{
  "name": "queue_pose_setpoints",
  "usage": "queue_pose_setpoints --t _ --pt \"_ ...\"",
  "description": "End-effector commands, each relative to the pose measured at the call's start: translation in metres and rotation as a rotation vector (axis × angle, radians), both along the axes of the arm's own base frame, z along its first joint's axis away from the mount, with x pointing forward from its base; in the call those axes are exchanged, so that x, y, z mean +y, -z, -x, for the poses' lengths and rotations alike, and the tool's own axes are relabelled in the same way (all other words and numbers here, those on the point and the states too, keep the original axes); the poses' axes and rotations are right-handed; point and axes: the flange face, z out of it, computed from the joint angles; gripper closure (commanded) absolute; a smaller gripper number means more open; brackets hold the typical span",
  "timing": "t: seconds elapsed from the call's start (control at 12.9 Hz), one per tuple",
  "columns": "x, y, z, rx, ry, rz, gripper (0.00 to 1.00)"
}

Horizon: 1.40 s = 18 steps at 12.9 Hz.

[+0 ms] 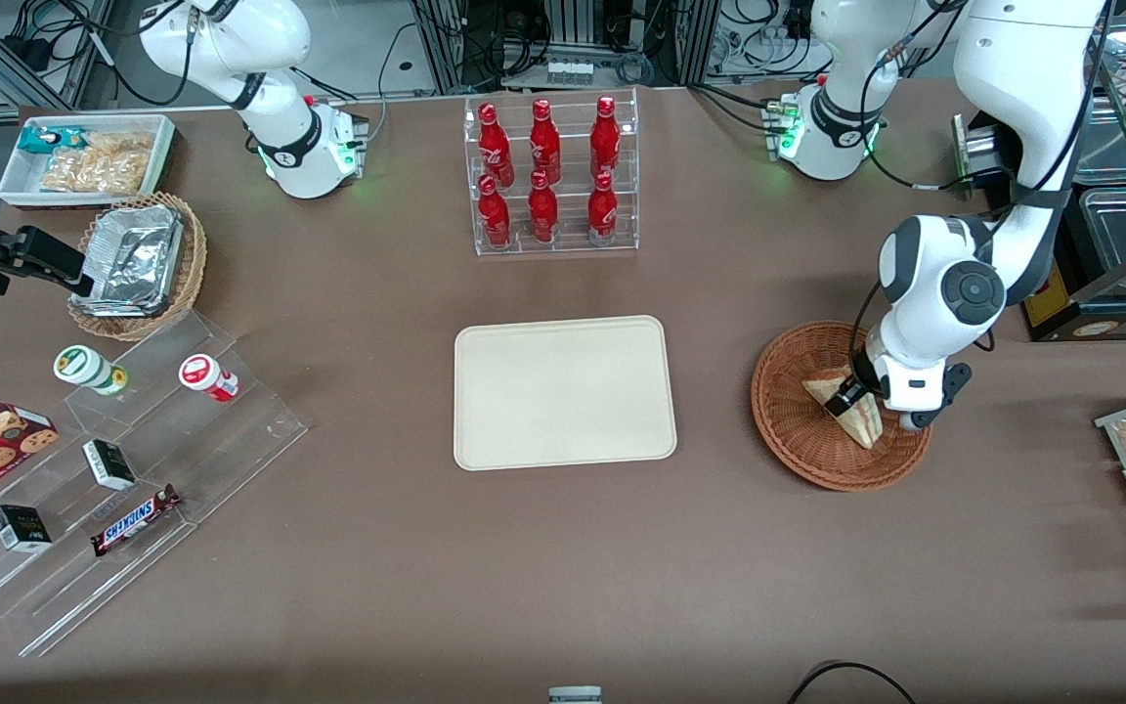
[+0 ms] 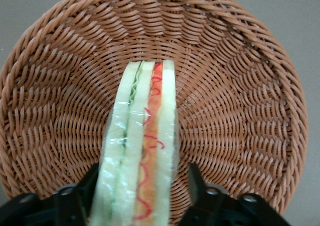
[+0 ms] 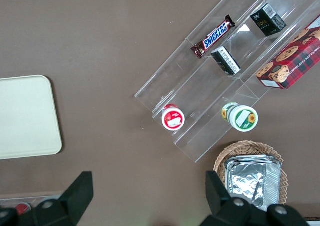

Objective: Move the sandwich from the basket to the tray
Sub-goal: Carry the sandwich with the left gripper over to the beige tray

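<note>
Down in the wicker basket (image 2: 240, 110), the gripper (image 2: 142, 196) has its jaws either side of the wrapped sandwich (image 2: 142, 146); whether they grip it cannot be told. The pickup is in hand; next come a lift and a carry to the beige tray (image 1: 563, 391) mid-worktop.

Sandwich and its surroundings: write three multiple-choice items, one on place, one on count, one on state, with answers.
1. Where is the sandwich?
A. in the basket
B. on the tray
C. on the acrylic steps

2. How many red bottles stand in the clear rack?
A. four
B. six
C. eight

3. How does the gripper stand?
A. open astride the sandwich
B. shut above the tray
C. parked off the table

Answers: 1 A, wicker surrounds it; 2 B, two rows of three; 3 A, gaps show beside both jaws.
</note>
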Motion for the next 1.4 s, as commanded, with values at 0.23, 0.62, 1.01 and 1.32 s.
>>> queue_pose_setpoints --t 0.23,0.62,1.01,1.32 --pt "0.0 -0.049 -0.003 0.104 0.267 -0.007 0.97" --pt "-0.082 -0.092 -0.037 0.164 0.665 0.017 0.93" --pt "-0.207 -0.085 -0.04 0.141 0.763 0.031 0.97" --pt "-0.304 -0.061 -0.028 0.136 0.726 0.033 0.97"
